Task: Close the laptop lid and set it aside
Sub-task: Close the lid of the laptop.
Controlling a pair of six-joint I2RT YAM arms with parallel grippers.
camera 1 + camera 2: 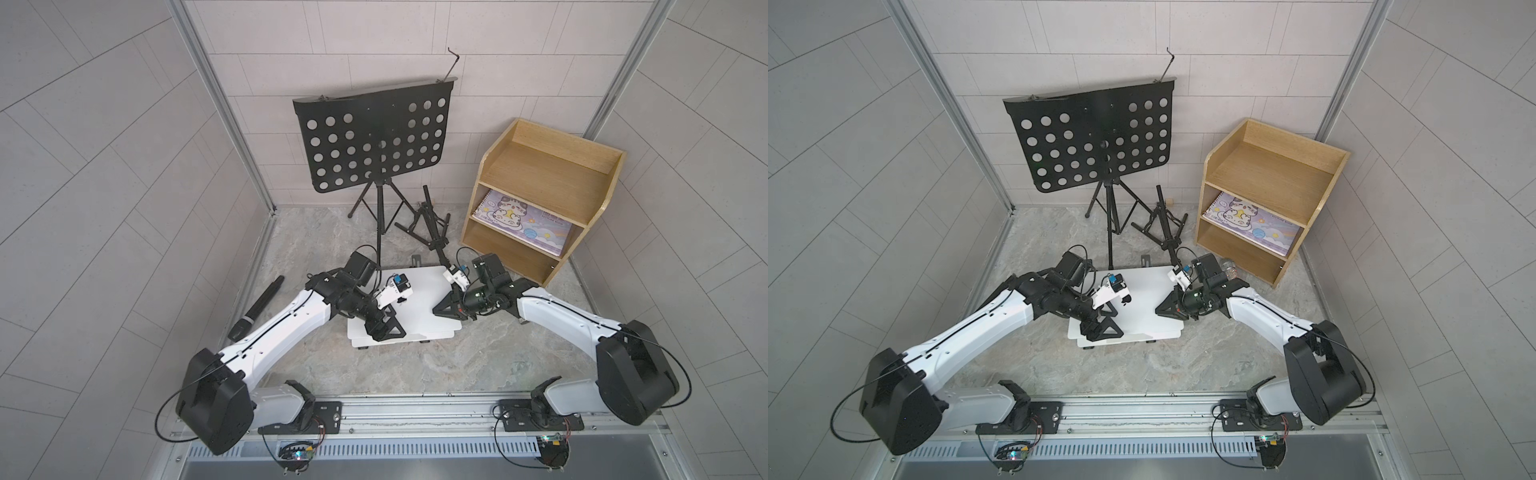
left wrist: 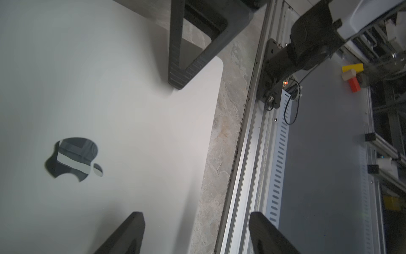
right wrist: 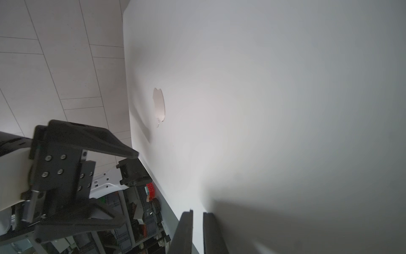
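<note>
Now, laptop lid (image 1: 419, 299): almost flat on the laptop (image 1: 395, 341), between both grippers
right gripper (image 1: 440, 311): fingers together, tips on the lid's right part; best pushed down gently
left gripper (image 1: 386, 330): fingers apart above its near-left corner; could steady it

Only one brand sign readable: a grey apple logo (image 2: 74, 159) at the middle of the laptop lid (image 2: 131, 99), seen also, paler, in the right wrist view (image 3: 158, 105). No words or numbers legible anywhere. Print on the notebook (image 1: 524, 223) cover too small to read.

The laptop (image 1: 419, 299) lies on the surface (image 1: 415, 374); behind it stands the music stand (image 1: 374, 141), to its right the shelf (image 1: 540, 166), a notebook (image 1: 523, 224) in the middle compartment.
</note>
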